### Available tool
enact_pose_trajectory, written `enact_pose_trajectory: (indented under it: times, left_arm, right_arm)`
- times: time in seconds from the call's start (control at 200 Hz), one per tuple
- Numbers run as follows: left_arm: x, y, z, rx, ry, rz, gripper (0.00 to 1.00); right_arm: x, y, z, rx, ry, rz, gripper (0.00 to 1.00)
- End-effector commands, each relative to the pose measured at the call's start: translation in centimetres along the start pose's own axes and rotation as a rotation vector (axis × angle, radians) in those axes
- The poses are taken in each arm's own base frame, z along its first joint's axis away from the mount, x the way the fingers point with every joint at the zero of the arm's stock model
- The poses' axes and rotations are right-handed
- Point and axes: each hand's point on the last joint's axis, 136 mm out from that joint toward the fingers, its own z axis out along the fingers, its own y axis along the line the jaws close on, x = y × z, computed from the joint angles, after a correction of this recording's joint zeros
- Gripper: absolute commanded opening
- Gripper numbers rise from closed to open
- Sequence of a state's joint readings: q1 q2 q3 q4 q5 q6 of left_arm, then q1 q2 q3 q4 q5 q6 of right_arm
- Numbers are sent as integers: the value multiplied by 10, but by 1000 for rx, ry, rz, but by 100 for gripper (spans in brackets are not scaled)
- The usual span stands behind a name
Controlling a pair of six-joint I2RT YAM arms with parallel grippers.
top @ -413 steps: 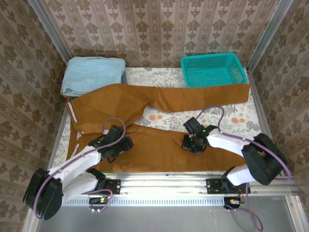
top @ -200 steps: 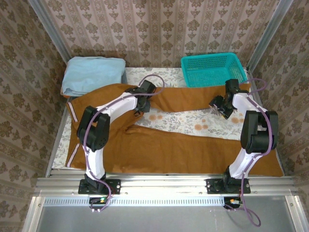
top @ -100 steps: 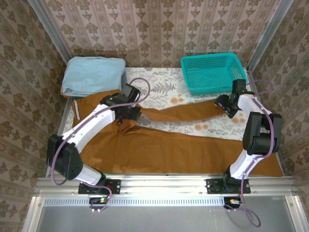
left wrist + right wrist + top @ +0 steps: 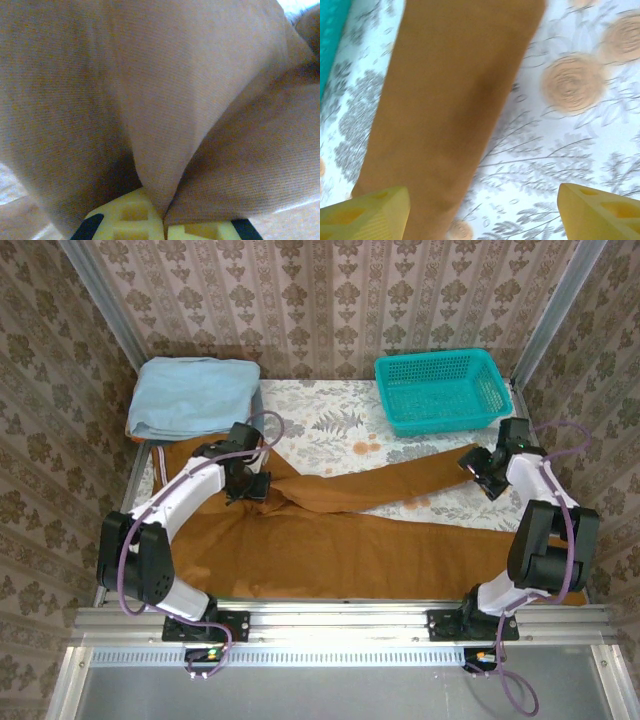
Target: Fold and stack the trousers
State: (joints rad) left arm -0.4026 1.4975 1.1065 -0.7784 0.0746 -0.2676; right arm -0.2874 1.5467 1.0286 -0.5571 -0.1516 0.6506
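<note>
Here the brown trousers (image 4: 330, 550) lie spread over the flowery bench (image 4: 330, 425) and reach almost from side to side. In the top view the waist end is at the 9 o'clock side, and a pale stripy trim (image 4: 160, 465) shows there. One leg lies flat along the 6 o'clock edge and runs all the way to the 3 o'clock side. The other leg starts near the middle left and slants across the bench toward 2 o'clock, so a strip of flowery bench shows between the two legs on the right. The left fingers (image 4: 247, 490) are at about 9 o'clock from the middle, right on the spot where the two legs meet. They are squeezed tight on the trousers. In the left wrist view the yellow tips are pressed together at 6 o'clock, and a fold of brown cloth rises up from between them like a little tent. The right fingers (image 4: 483, 475) are at 3 o'clock, at the far tip of the slanting leg. They are spread wide and grip nothing. In the right wrist view one yellow tip sits at 7 o'clock and the other at 5 o'clock, with the brown leg lying flat on the bench beside the 7 o'clock tip. A folded blue cloth (image 4: 190, 395) rests at the 10 o'clock corner, touching the waist end of the trousers. A blue-green basket (image 4: 440, 385) stands at 1 o'clock, just beyond the slanting leg
</note>
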Motion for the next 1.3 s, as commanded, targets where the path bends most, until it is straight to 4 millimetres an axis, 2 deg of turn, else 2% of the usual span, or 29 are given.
enact_pose_trajectory:
  times: [0.0,0.16,0.27,0.425,0.495,0.58,0.675,0.825,0.88,0.905,0.965,1.03,1.11,1.125,1.18,1.255,1.295]
  left_arm:
    - [-14,-7,-6,41,-42,-21,0]
    - [-10,-7,-1,49,-35,-37,0]
    - [-9,-7,-2,52,-41,-39,0]
    - [-10,-8,-9,54,-50,-34,0]
    - [-12,-8,-14,53,-64,-32,0]
    - [-15,-9,-20,57,-83,-31,0]
    - [-17,-10,-25,62,-93,-27,0]
    - [-17,-13,-31,77,-104,-20,0]
    - [-17,-14,-33,85,-110,-16,0]
    - [-17,-15,-35,88,-114,-13,0]
    - [-18,-15,-36,91,-119,-7,0]
    - [-17,-16,-35,93,-113,-6,0]
    - [-19,-17,-34,103,-116,-10,0]
    - [-20,-18,-34,105,-118,-12,0]
    - [-21,-19,-33,109,-119,-19,0]
    - [-22,-20,-32,112,-113,-22,8]
    - [-21,-21,-31,109,-111,-26,20]
  right_arm:
    - [5,-5,19,8,56,28,76]
    - [3,7,50,-26,124,79,64]
    - [0,12,63,-29,135,86,51]
    - [-15,20,67,-14,121,46,11]
    - [-20,20,58,-7,83,32,0]
    - [-23,20,44,-18,40,21,0]
    - [-17,19,27,-34,17,13,0]
    - [-3,12,-19,-64,-53,-10,0]
    - [7,4,-34,-51,-50,-17,0]
    - [6,6,-48,-70,-81,-26,0]
    - [6,6,-64,-80,-108,-36,0]
    - [1,13,-75,-95,-119,-49,0]
    - [-6,23,-71,-105,-87,-51,0]
    - [-8,25,-69,-105,-76,-49,4]
    - [-10,26,-55,-72,-20,-34,42]
    - [-12,19,-45,-31,-18,-14,53]
    - [-15,15,-49,-18,-55,-6,58]
